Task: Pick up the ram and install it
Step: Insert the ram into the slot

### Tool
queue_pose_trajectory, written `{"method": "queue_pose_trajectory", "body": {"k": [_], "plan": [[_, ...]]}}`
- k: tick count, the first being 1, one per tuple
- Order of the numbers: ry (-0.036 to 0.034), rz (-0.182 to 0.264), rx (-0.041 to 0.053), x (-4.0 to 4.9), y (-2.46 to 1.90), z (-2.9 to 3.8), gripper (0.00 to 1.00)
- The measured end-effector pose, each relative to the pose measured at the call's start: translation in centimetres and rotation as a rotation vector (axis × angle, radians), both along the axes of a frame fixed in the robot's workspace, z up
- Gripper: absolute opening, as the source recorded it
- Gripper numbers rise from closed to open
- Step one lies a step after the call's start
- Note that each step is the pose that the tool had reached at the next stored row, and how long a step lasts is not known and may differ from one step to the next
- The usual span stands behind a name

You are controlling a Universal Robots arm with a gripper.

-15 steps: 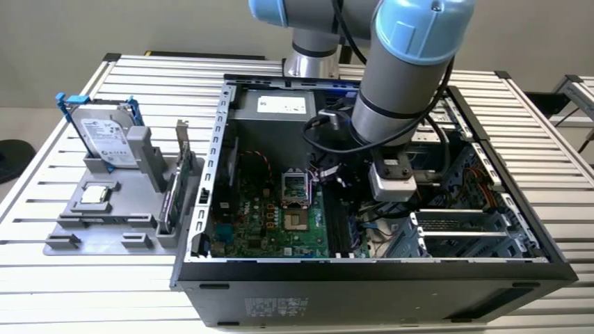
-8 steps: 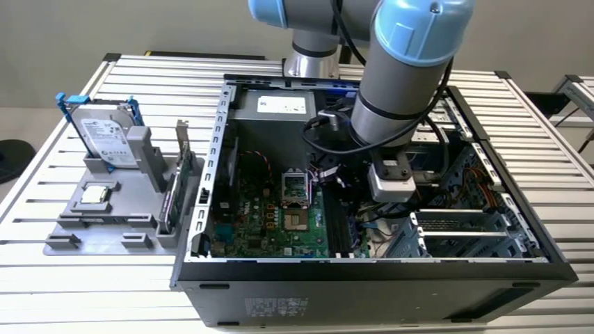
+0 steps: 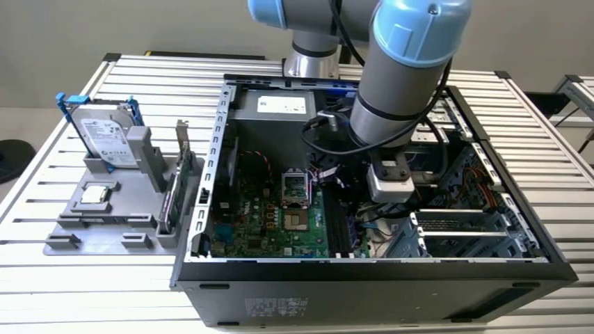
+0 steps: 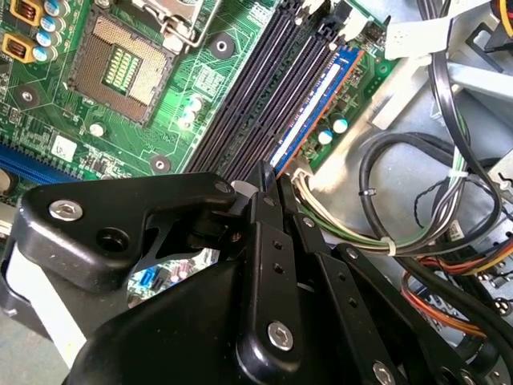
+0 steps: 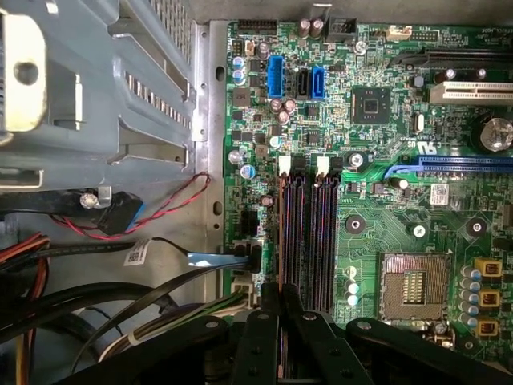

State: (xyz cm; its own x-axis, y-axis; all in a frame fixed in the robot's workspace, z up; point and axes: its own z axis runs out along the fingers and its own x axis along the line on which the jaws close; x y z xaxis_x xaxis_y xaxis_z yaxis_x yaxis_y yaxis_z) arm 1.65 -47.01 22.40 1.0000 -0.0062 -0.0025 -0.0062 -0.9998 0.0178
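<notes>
The ram [image 4: 319, 108] is a blue-green stick with a white label. It is held on edge just above the outermost of the dark memory slots [image 5: 309, 233] on the green motherboard [image 3: 269, 219], inside the open computer case [image 3: 371, 268]. In both wrist views my black gripper [image 4: 269, 178] is shut, with its thin fingertips [image 5: 268, 298] pinched on the middle of the ram. In the exterior view the arm [image 3: 399, 83] reaches down into the case over the slots. The ram's lower edge is still out of the slot.
Bundled cables [image 4: 417, 200] and a grey drive cage [image 5: 96, 80] lie close beside the slots. The CPU socket [image 5: 413, 285] is on the other side. On the exterior view's left, a grey holder [image 3: 102, 209] carries a hard drive [image 3: 104, 136] and an upright green card [image 3: 181, 181].
</notes>
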Motion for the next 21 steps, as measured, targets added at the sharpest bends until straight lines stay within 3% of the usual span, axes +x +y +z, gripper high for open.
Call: {"method": "queue_pose_trajectory", "body": {"k": [21], "plan": [[-0.0001, -0.002, 0.001, -0.14, 0.03, -0.25, 0.0]]}}
